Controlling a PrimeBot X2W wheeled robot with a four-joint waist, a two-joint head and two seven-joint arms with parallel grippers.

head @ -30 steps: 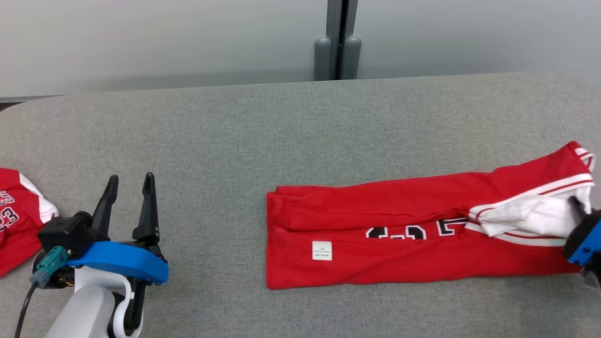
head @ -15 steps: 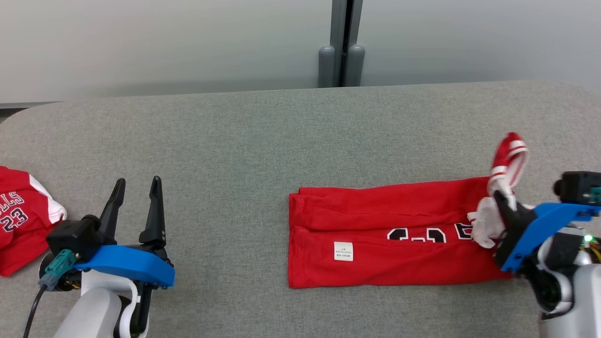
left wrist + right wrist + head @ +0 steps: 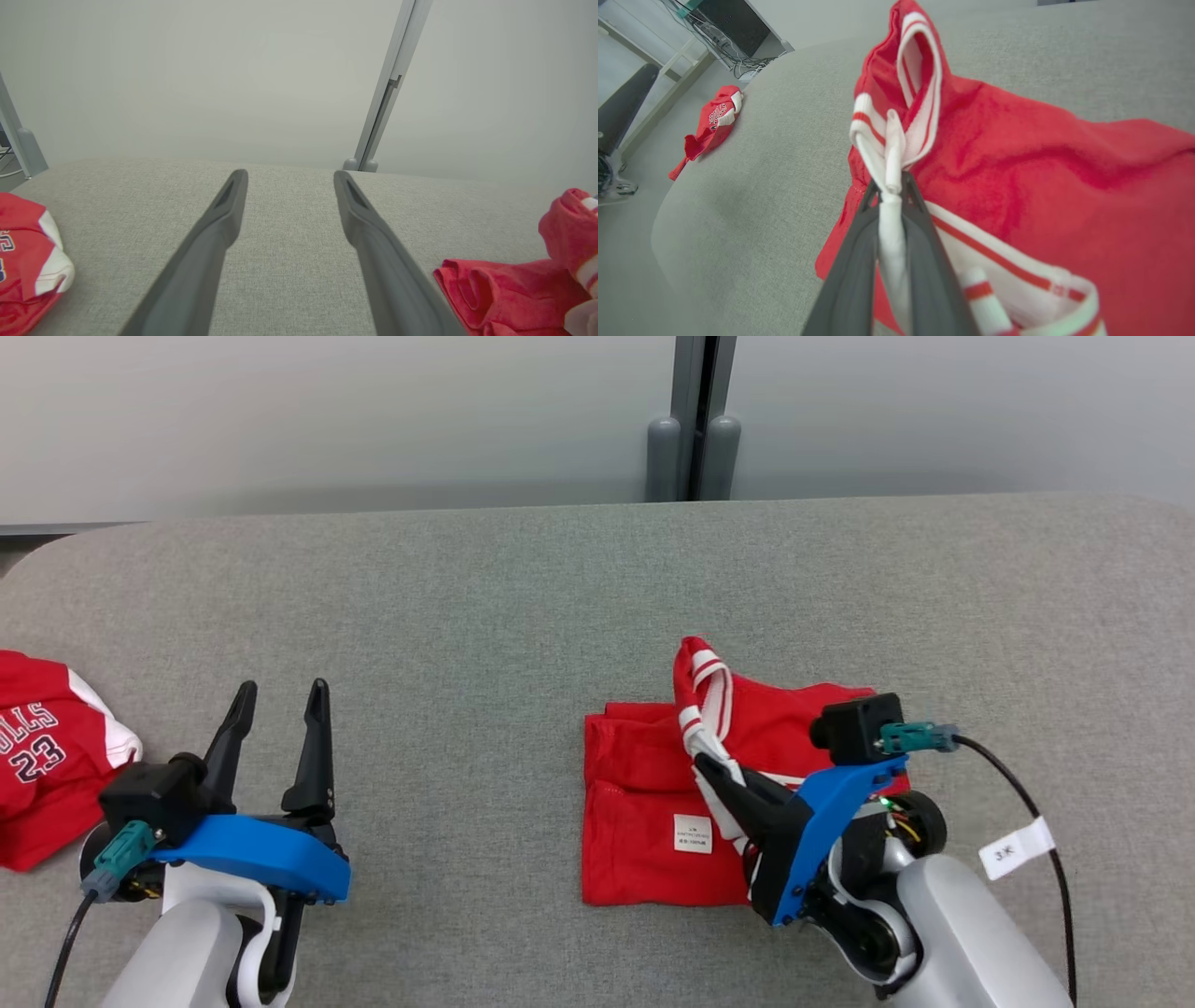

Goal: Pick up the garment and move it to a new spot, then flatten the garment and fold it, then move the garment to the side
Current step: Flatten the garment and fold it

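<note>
The red garment (image 3: 639,789) lies a little right of the middle of the grey table (image 3: 467,607). One end is lifted and doubled back over the flat part, so the white-striped trim (image 3: 702,695) stands up in a loop. A small white label (image 3: 692,833) shows on the lower layer. The right gripper (image 3: 702,763) is clenched on the white fabric of this lifted end, with the cloth pinched between its two dark fingers. Well apart on the left, the left gripper (image 3: 282,688) has its fingers spread and holds nothing. Another red jersey (image 3: 47,775), with the number 23, lies crumpled at the left edge of the table.
</note>
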